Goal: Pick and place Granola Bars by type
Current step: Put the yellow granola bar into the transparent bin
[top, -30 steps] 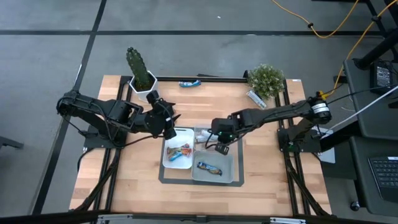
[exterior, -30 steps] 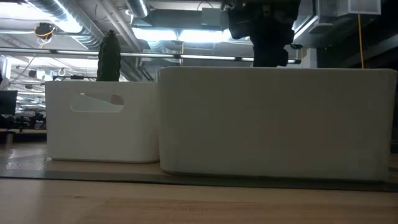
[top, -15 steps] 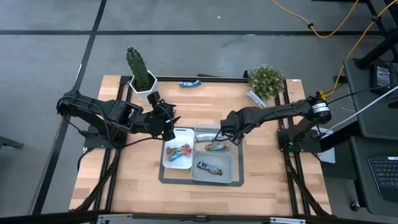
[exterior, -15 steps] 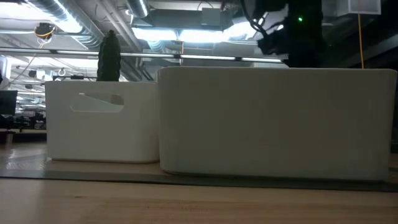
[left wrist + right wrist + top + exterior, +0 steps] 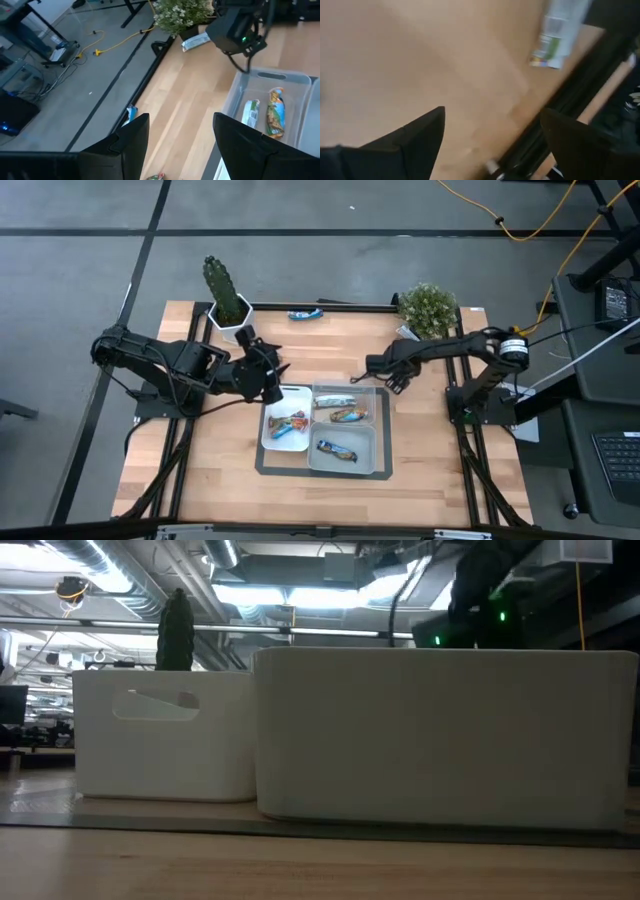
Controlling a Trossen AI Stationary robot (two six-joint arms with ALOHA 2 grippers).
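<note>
Wooden worktop [image 5: 430,450] carries our divided tray [image 5: 381,455], and a second ago our right pincer [image 5: 392,378] hung clenched over it; now we see it released and empty beyond the tray's far corner, its granola bar [image 5: 346,416] lying inside. Our left pincer [image 5: 275,370] waits open beside the tray. Next target: silver bar [image 5: 411,338].
</note>
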